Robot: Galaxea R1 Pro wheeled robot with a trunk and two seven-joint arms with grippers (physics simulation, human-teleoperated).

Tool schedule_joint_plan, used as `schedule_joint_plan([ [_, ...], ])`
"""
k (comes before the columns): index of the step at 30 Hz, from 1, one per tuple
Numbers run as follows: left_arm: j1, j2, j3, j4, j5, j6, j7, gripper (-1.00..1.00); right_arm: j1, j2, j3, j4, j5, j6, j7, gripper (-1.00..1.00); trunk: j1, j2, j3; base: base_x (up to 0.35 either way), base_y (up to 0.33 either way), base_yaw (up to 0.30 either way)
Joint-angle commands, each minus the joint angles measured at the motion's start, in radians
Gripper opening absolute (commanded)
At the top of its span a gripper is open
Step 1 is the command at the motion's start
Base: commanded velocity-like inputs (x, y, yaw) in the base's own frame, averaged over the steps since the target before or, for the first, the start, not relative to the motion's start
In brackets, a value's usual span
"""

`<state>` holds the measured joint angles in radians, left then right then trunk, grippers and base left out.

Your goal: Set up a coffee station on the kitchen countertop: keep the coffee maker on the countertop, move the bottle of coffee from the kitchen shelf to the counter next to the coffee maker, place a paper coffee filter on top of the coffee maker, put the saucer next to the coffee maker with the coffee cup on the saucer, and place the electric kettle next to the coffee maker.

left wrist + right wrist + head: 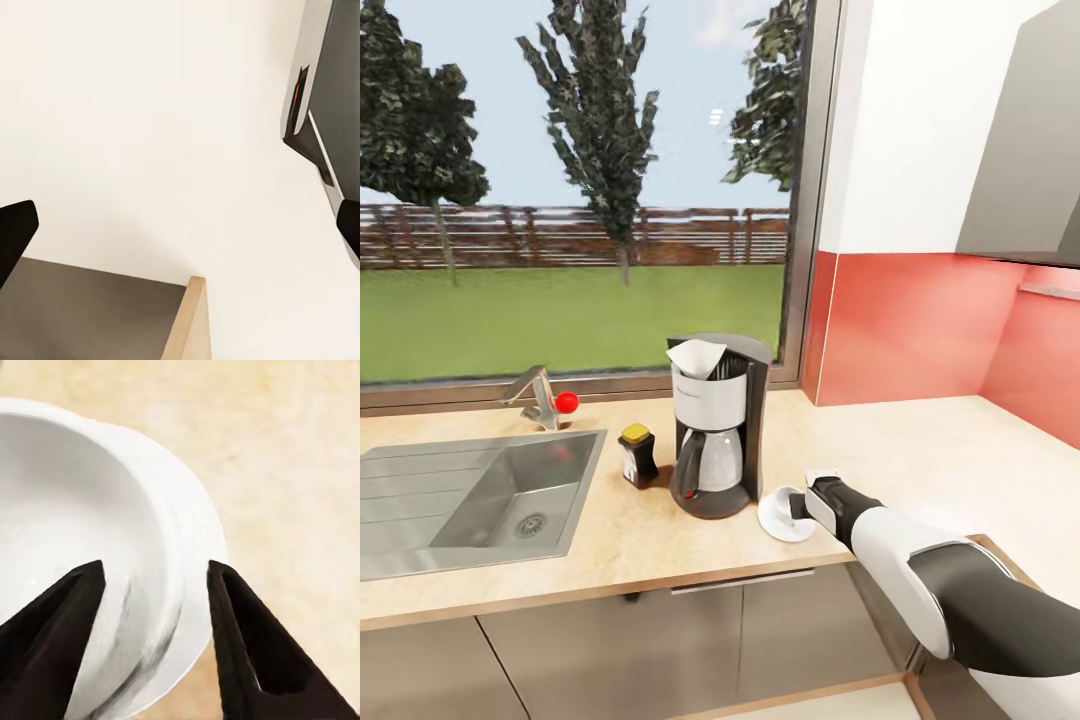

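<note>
Beige wooden countertop (920, 450) beneath garden window: coffee station partly set.
Black-and-silver coffee maker (712, 430) bears white paper filter (696, 357); dark coffee bottle (637, 455) adjacent; right end effector (800, 507), spread, straddles white cup (82, 547) on saucer (772, 518); kettle outstanding.

One coffee maker (712, 430), one bottle (637, 455), one saucer (780, 517).

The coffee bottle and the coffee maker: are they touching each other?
Apart. In the head view, a strip of bare countertop shows between the coffee bottle and the coffee maker; the bottle stands beside the maker, toward the sink.
</note>
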<state>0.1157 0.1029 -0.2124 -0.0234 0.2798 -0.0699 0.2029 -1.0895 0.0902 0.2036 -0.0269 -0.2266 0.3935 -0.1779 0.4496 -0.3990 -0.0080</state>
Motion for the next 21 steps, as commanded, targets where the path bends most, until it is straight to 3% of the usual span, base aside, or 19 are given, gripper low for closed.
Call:
schedule_joint_plan([
  [1,0.001,0.0,-0.009,-0.002,0.009,-0.001,0.003,1.0,0.0,0.001,0.008,-0.002,-0.011,0.005,-0.005,1.0,0.0,-0.001,-0.001,0.0,0.006,0.0],
  [15,0.001,0.001,-0.009,-0.002,0.009,-0.001,0.004,1.0,0.0,-0.001,0.005,-0.013,-0.013,0.005,-0.006,1.0,0.0,-0.001,-0.001,0.0,0.0,0.0],
  [21,0.002,0.002,-0.007,-0.001,0.01,-0.001,0.003,1.0,0.0,-0.006,-0.002,-0.249,-0.011,0.035,-0.011,1.0,0.0,-0.001,-0.001,0.0,0.0,0.0],
])
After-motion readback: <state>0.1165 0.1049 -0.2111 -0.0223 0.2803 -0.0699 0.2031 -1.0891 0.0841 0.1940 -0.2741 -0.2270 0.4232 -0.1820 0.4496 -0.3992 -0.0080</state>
